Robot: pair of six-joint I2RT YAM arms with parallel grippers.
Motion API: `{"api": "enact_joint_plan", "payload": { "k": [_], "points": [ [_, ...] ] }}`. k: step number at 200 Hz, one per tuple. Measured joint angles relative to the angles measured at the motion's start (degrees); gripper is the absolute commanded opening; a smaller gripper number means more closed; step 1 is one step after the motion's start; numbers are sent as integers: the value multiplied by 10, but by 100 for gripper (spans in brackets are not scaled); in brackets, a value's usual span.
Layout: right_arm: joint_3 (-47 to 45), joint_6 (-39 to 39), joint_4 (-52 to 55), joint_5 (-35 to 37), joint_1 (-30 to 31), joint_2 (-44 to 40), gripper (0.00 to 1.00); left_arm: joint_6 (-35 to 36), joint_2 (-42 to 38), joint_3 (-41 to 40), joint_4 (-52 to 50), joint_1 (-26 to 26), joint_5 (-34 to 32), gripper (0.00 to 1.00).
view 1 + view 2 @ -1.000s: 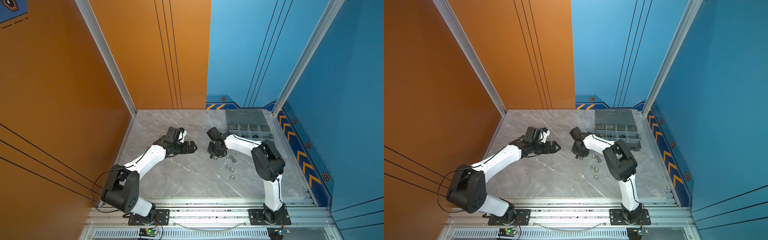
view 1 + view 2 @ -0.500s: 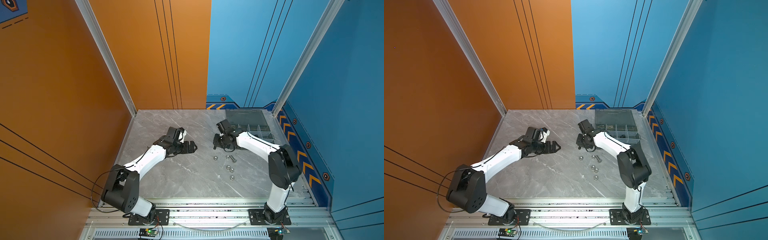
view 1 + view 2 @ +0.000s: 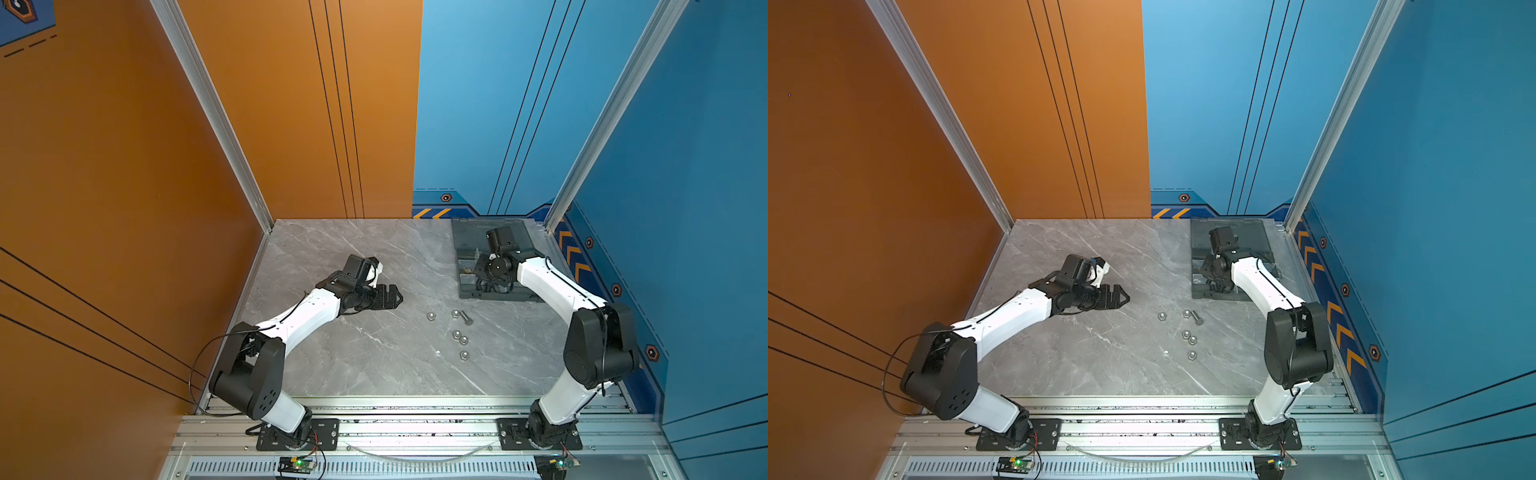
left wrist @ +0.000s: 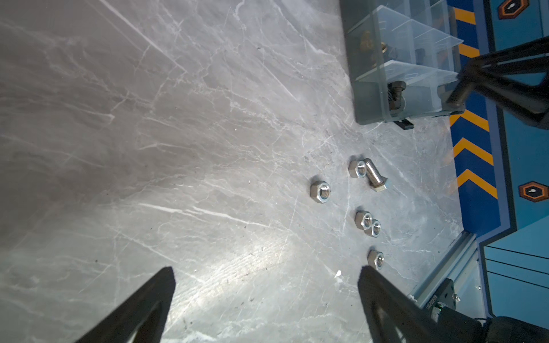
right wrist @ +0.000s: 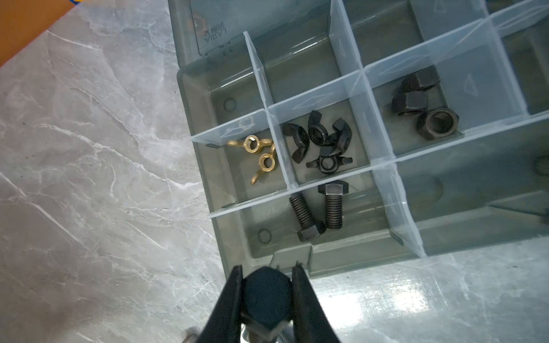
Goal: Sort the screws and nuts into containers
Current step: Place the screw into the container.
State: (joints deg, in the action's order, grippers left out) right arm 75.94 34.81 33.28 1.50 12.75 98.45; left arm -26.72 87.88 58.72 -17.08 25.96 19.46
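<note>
My right gripper [image 5: 267,271] is shut on a black hex-headed screw [image 5: 267,294], just above the front edge of the smoky grey organizer box [image 5: 335,259]. Its containers hold brass wing nuts [image 5: 258,154], black wing nuts [image 5: 320,142], black hex nuts [image 5: 421,104] and two black screws [image 5: 320,210]. In both top views that gripper [image 3: 488,284] [image 3: 1214,286] hangs over the box [image 3: 465,245] [image 3: 1246,237]. Several silver hex nuts [image 3: 456,333] [image 4: 320,192] and a silver bolt [image 3: 466,318] [image 4: 375,176] lie loose on the table. My left gripper [image 3: 390,296] [image 4: 267,285] is open and empty, to their left.
The grey marble table [image 3: 353,365] is walled by an orange panel on the left and blue panels behind and to the right. An aluminium rail [image 3: 415,419] with both arm bases runs along the front edge. The box lid [image 3: 519,230] lies flat toward the back wall.
My right arm has swung from the loose pieces on the table back and right to the box, carrying the black screw. The left arm has moved slightly to the right.
</note>
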Motion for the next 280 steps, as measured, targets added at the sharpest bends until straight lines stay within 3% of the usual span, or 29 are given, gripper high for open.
{"api": "enact_joint_plan", "payload": {
  "k": [58, 142, 163, 239, 280],
  "points": [
    [17, -15, 8, 13, 0, 67, 0, -4, 0, 7, 8, 9, -2, 98],
    [56, -18, 12, 14, 0, 81, 0, -4, 0, 7, 8, 9, -2, 98],
    [62, -19, 13, 14, 0, 97, 7, -4, 1, 7, 8, 9, -2, 98],
    [78, -20, 33, 18, 1, 121, 12, -4, 9, 8, 8, 11, -3, 98],
    [86, -23, 38, 19, 1, 121, 36, -4, 11, 9, 9, 11, -3, 98]
  ]
}}
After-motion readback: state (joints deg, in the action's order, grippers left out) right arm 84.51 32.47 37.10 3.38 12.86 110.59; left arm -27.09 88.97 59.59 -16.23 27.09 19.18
